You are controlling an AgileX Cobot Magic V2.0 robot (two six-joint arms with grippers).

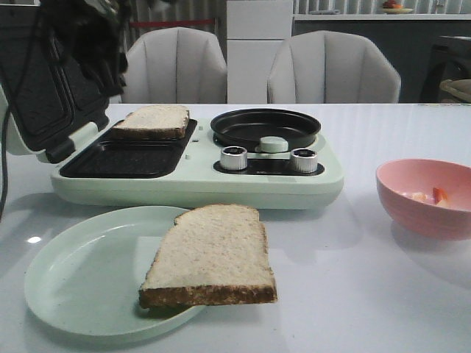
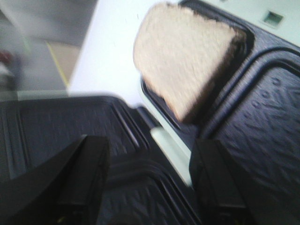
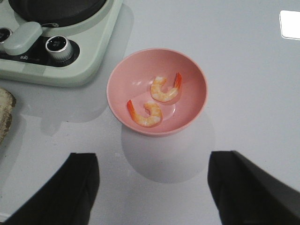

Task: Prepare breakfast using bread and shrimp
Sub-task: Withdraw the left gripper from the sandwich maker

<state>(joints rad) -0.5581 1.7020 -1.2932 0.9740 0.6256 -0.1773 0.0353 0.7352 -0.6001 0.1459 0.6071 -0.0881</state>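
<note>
One bread slice (image 1: pixel 151 121) lies on the far half of the sandwich maker's dark grill plate (image 1: pixel 121 158); it also shows in the left wrist view (image 2: pixel 187 56). A second bread slice (image 1: pixel 210 257) lies on the pale green plate (image 1: pixel 73 279), overhanging its right rim. Two shrimp (image 3: pixel 164 89) lie in the pink bowl (image 3: pixel 187 70), which stands at the right in the front view (image 1: pixel 423 213). My left gripper (image 2: pixel 150 183) is open and empty over the raised lid's ribbed plate (image 2: pixel 42 126). My right gripper (image 3: pixel 154 187) is open and empty above the table, just short of the bowl.
The mint-green sandwich maker (image 1: pixel 199 187) has its lid (image 1: pixel 40 95) raised at the left, a round black pan (image 1: pixel 265 126) and two silver knobs (image 1: pixel 234 157). My left arm is a dark shape (image 1: pixel 81 33) above the lid. Two grey chairs (image 1: pixel 331 70) stand behind the white table (image 1: pixel 368 294).
</note>
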